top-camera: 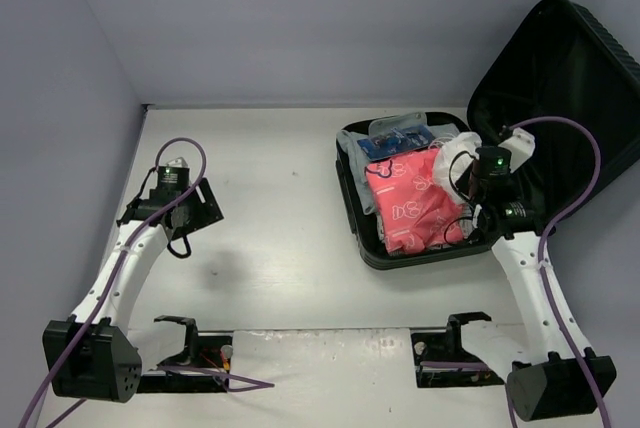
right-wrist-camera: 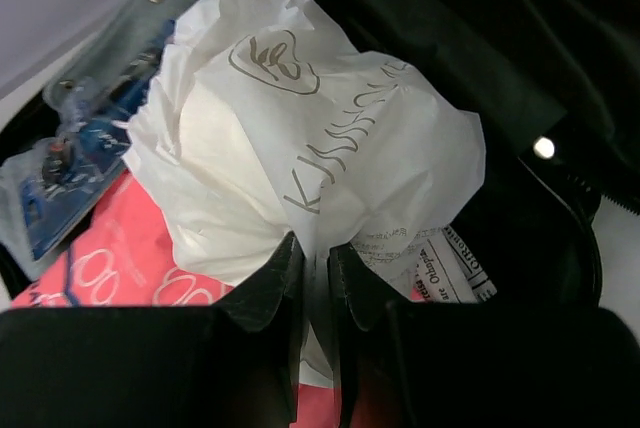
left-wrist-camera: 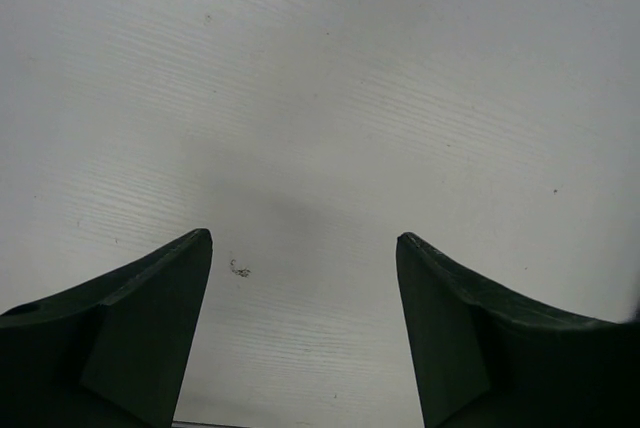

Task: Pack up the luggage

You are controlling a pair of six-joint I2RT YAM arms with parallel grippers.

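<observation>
The black suitcase lies open at the right, lid raised against the wall. Inside lie a pink patterned bag and a clear pouch with blue contents. My right gripper is shut on a crumpled white plastic bag, held over the pink bag inside the case; the white bag also shows in the top view. The clear pouch lies to the left of it. My left gripper is open and empty above bare table, far left of the case.
The white table stretches between the arms. Grey walls close the left and back sides. Black mounts and cables sit at the near edge by the arm bases.
</observation>
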